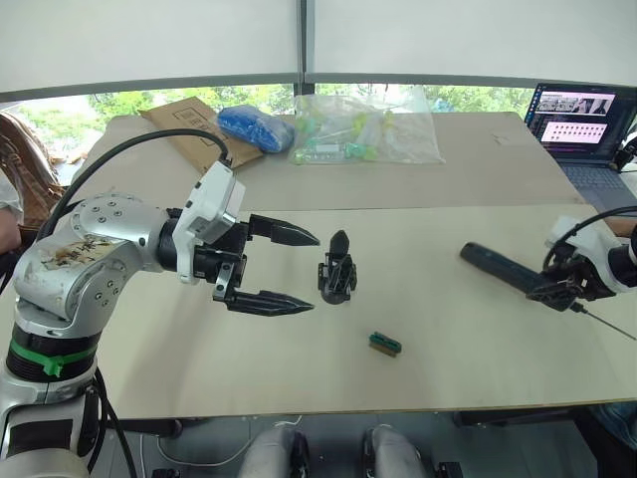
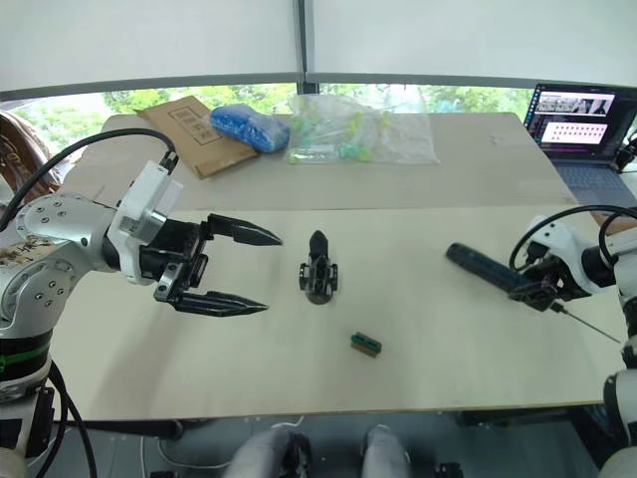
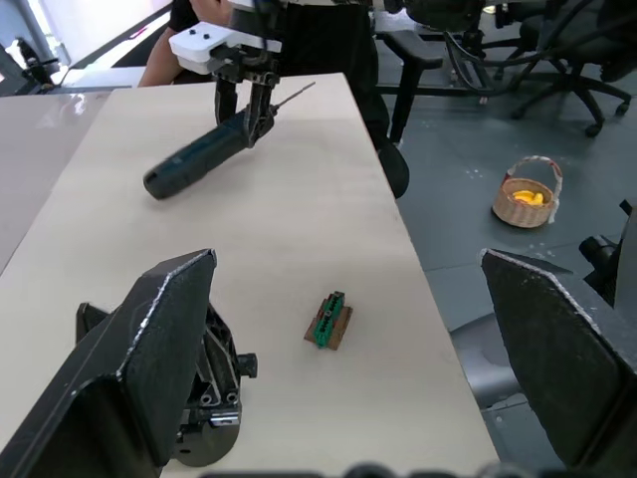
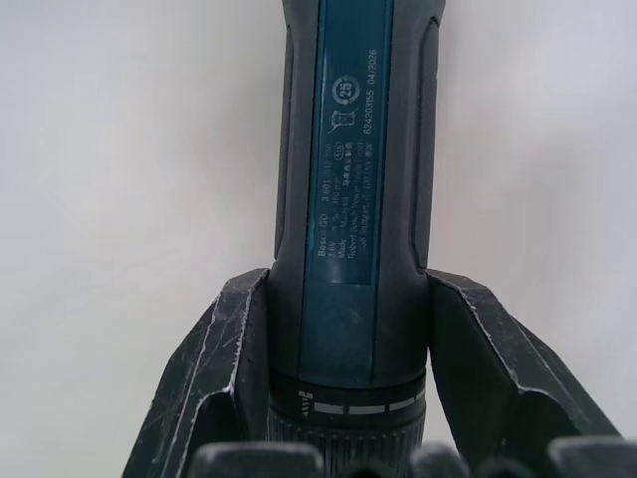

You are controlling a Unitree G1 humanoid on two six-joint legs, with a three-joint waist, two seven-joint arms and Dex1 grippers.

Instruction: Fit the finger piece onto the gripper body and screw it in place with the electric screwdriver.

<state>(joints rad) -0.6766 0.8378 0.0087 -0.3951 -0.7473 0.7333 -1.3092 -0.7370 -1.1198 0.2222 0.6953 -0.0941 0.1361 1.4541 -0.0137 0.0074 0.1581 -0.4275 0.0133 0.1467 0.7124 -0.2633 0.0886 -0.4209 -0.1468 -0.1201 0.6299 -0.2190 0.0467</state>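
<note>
My left gripper (image 1: 299, 269) hangs just left of the gripper body (image 1: 337, 271), its two black fingers spread wide and grasping nothing. The gripper body stands on the pale table (image 1: 448, 329), round base down, with a pointed black finger sticking up from it. I cannot tell whether the loose finger piece is already on it.

Near the gripper body, to its right and closer to me, lies a small green-and-brown block (image 1: 385, 344). Well to the right of the gripper body lies the electric screwdriver (image 1: 503, 268), a long dark cylinder slanting across the table. My right gripper (image 4: 343, 383) is clenched around the screwdriver's bit end, and the thin metal bit (image 1: 607, 325) sticks out past my fingers, away from the gripper body.

Behind the gripper body, on the far table, sit a cardboard packet (image 1: 199, 129), a blue bundle (image 1: 255, 126) and a clear plastic bag (image 1: 363, 129). A laptop (image 1: 587, 124) is open at the far right.
</note>
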